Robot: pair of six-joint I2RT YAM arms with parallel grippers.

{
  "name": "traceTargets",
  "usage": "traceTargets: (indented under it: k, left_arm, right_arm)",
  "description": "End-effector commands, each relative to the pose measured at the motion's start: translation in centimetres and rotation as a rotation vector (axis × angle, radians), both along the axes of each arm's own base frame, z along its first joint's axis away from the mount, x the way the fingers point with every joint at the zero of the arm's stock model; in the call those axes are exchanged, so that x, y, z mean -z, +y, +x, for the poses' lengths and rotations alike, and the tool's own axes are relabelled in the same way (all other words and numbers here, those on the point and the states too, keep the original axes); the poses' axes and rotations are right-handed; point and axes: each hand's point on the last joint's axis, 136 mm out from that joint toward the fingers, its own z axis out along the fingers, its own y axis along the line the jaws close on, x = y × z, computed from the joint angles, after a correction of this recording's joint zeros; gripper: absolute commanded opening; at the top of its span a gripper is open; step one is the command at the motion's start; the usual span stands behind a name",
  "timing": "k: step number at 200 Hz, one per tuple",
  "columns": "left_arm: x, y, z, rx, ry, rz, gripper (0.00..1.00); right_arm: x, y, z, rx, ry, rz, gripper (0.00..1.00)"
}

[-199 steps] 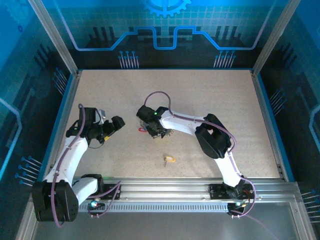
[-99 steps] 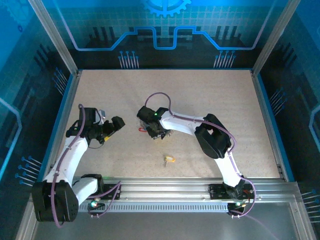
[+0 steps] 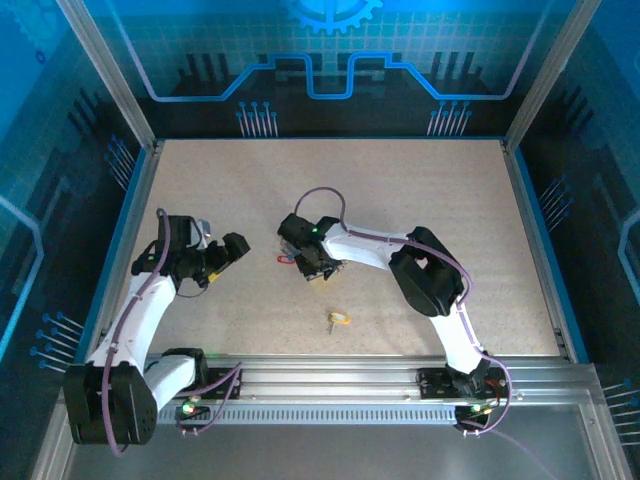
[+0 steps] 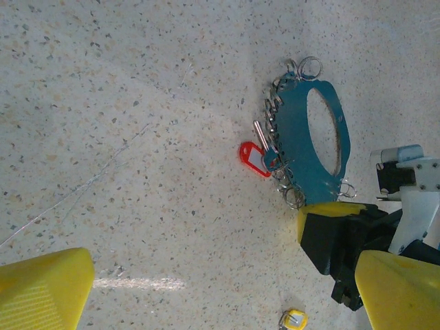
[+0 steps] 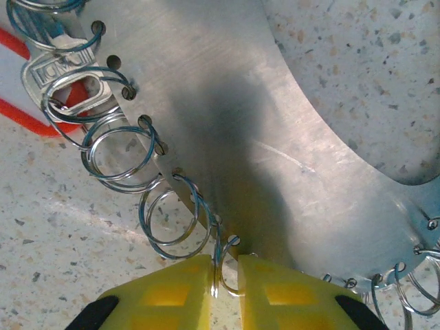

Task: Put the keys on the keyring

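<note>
In the right wrist view we lose the keyring (image 5: 275, 137) past the frame at 12 and 3 o'clock, and the red-headed key (image 5: 31, 124) at 9. From above, the right gripper (image 3: 314, 272) hides most of the keyring, and the yellow-headed key (image 3: 340, 319) is a mere speck.

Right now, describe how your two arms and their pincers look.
The left arm and right arm have white links with bulky black joint housings and a thin purple cable running along each. The left pincer and right pincer are black with blocky yellow finger pads.
</note>
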Motion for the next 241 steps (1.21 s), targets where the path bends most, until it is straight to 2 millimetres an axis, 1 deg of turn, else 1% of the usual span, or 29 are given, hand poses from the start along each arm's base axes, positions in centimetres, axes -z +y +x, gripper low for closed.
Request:
traceTargets:
  k: [1, 22, 45, 87, 154, 177, 206, 223, 241]
  left_arm:
    - [-0.2, -0.4, -0.3, 0.023, -0.008, -0.005, 0.99]
    - [0.0, -0.2, -0.5, 0.019, 0.001, 0.006, 0.99]
    - [-0.1, -0.4, -0.3, 0.023, -0.006, -0.009, 0.99]
    - [0.0, -0.4, -0.4, 0.023, -0.002, -0.007, 0.99]
    - [-0.1, -0.2, -0.5, 0.021, 0.0, 0.004, 0.99]
    - [0.0, -0.3, -0.5, 0.019, -0.003, -0.001, 0.99]
    - [0.0, -0.2, -0.4, 0.023, 0.001, 0.008, 0.99]
    - [0.0, -0.3, -0.5, 0.022, 0.001, 0.0, 0.99]
    - [-0.1, -0.4, -0.4, 0.025, -0.003, -0.006, 0.99]
  right_arm:
    - [-0.9, -0.3, 0.1, 0.006, -0.006, 0.008, 0.2]
    - [-1.0, -0.2, 0.1, 0.006, -0.002, 0.014, 0.23]
    - [-1.0, -0.2, 0.2, 0.005, -0.008, 0.015, 0.25]
    - [-1.3, 0.0, 0.6, 0.021, -0.009, 0.048, 0.25]
    - [-1.2, 0.1, 0.9, 0.034, 0.017, 0.068, 0.24]
    - [-1.5, 0.2, 0.9, 0.031, 0.012, 0.071, 0.27]
    - [-1.7, -0.3, 1.1, 0.061, 0.008, 0.06, 0.32]
    - [-2.2, -0.2, 1.2, 0.065, 0.001, 0.075, 0.31]
    - [-2.2, -0.3, 1.5, 0.074, -0.001, 0.07, 0.29]
